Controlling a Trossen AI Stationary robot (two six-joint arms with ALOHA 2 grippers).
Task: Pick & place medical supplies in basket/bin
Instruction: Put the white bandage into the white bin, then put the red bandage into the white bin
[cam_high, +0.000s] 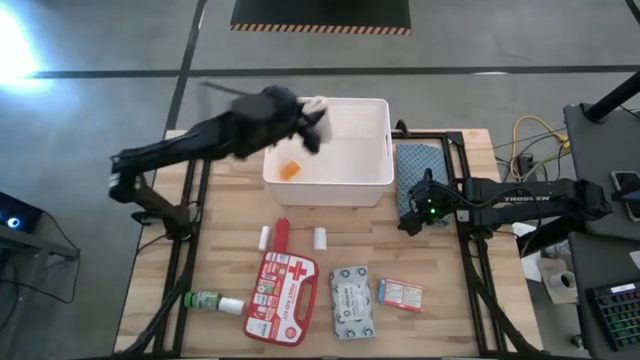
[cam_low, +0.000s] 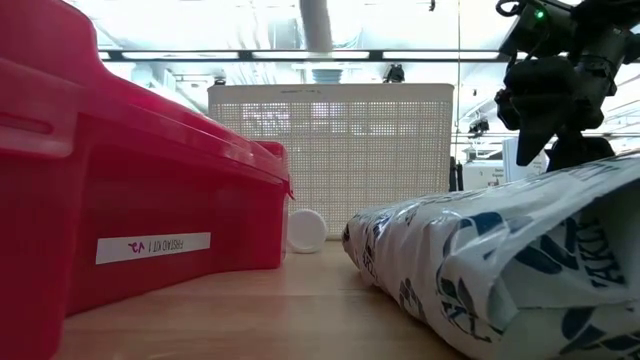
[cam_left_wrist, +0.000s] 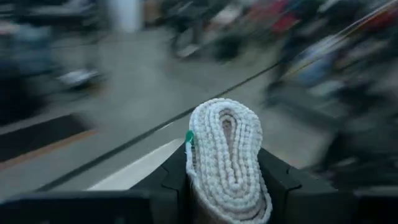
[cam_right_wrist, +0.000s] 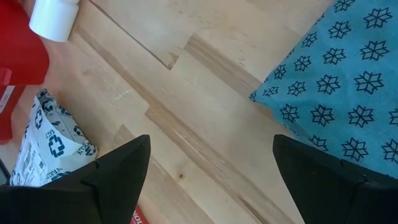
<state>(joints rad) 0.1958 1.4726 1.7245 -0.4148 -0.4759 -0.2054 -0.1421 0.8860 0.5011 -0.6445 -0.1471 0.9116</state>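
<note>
My left gripper (cam_high: 312, 115) is shut on a white gauze roll (cam_left_wrist: 227, 158) above the far left corner of the white tub (cam_high: 375, 185). An orange piece (cam_high: 290, 170) lies on the tub's floor. On the table in front of the tub lie two white rolls (cam_high: 265, 238) (cam_high: 320, 238), the red first-aid case (cam_high: 280, 290), the green bottle (cam_high: 210, 301), the wipes pack (cam_high: 352, 303) and the small red-white box (cam_high: 400, 294). My right gripper (cam_high: 413, 218) is open and empty above the table, right of the tub. My left gripper pinches the white gauze roll between its two fingers (cam_left_wrist: 281, 183), one on each flattened side (cam_left_wrist: 261, 186). The roll's coiled end (cam_left_wrist: 224, 134) sticks out past the fingertips. The roll is lifted clear, over the tub's far left corner (cam_high: 316, 103).
A blue patterned folded cloth (cam_high: 420, 168) lies right of the tub, beside my right gripper; it also shows in the right wrist view (cam_right_wrist: 336, 81). Bare wood lies between the tub and the row of supplies. In the low view the red case (cam_low: 150, 200) and wipes pack (cam_low: 500, 270) stand close.
</note>
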